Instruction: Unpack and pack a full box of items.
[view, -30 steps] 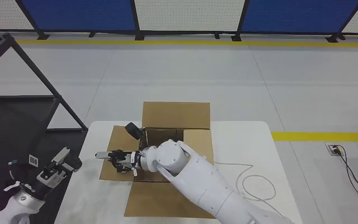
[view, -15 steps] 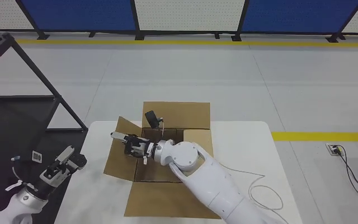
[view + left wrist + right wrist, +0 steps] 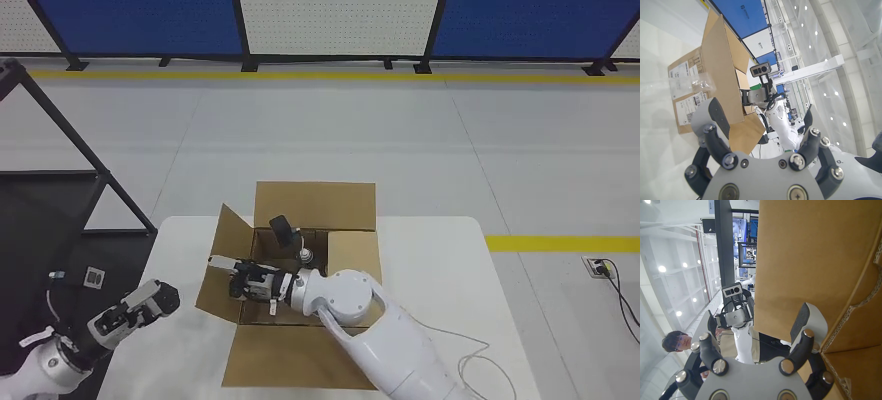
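An open cardboard box [image 3: 315, 205] stands on the white table [image 3: 440, 260], its front flap spread flat and its right flap folded in over the opening. Its left flap [image 3: 228, 232] is tilted up. My right gripper [image 3: 228, 266] is at that flap's lower edge, open, with the brown flap [image 3: 800, 256] close beyond its fingers [image 3: 800, 321]. My left gripper [image 3: 168, 293] hovers open at the table's left edge, apart from the box. It faces the box's labelled side [image 3: 721, 62], past which my right wrist [image 3: 757, 95] shows at the flap. The box's inside is dark.
A clear plastic pouch [image 3: 700, 83] lies against the box's labelled side. A thin white cable [image 3: 450, 330] loops over the table's right part. A black metal frame [image 3: 60, 130] stands on the floor to the left.
My right gripper has swung from the flat left flap toward the box, and the flap has risen from flat to tilted. My left arm has come closer to the table.
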Tool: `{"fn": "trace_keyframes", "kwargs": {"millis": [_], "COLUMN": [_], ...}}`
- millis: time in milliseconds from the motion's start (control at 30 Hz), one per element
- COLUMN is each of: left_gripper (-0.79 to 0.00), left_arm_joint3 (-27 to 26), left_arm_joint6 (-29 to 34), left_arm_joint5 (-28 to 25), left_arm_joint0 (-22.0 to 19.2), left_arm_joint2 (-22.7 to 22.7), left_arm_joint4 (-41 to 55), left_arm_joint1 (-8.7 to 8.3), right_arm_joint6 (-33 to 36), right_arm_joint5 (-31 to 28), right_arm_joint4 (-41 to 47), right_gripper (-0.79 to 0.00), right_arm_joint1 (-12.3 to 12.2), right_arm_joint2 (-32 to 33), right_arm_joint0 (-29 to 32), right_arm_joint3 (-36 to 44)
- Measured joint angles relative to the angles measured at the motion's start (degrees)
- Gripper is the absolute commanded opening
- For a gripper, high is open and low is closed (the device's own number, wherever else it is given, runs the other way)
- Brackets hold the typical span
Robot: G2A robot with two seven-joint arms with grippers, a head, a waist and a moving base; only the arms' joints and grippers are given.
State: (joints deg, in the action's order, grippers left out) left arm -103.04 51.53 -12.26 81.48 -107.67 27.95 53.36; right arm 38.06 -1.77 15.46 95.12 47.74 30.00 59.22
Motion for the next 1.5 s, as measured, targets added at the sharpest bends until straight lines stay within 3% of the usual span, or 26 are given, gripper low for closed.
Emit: {"fn": "trace_keyframes", "kwargs": {"millis": [400,633,1067,1500], "left_gripper": [0.0,0.0,0.0,0.0], "left_arm_joint3": [1.8,4.9,9.9,12.7], "left_arm_joint6": [0.3,1.2,-6.0,-6.2], "left_arm_joint5": [-0.2,2.7,5.8,4.6], "left_arm_joint0": [1.3,0.2,-1.7,-1.7], "left_arm_joint2": [-2.3,-2.0,-0.5,-2.5], "left_arm_joint4": [8.0,10.6,8.8,10.0], "left_arm_joint1": [0.23,0.18,0.4,0.43], "right_arm_joint6": [1.2,0.8,1.4,-5.6], "right_arm_joint5": [-4.4,-2.8,-0.7,5.6], "right_arm_joint4": [5.3,7.7,6.8,1.6], "right_gripper": [0.0,0.0,0.0,0.0], "right_arm_joint1": [3.2,5.6,9.5,13.2], "right_arm_joint2": [-3.1,-5.2,-8.8,-11.7], "right_arm_joint0": [-3.4,-6.3,-9.9,-13.1], "right_arm_joint3": [-7.9,-14.2,-21.1,-24.6]}}
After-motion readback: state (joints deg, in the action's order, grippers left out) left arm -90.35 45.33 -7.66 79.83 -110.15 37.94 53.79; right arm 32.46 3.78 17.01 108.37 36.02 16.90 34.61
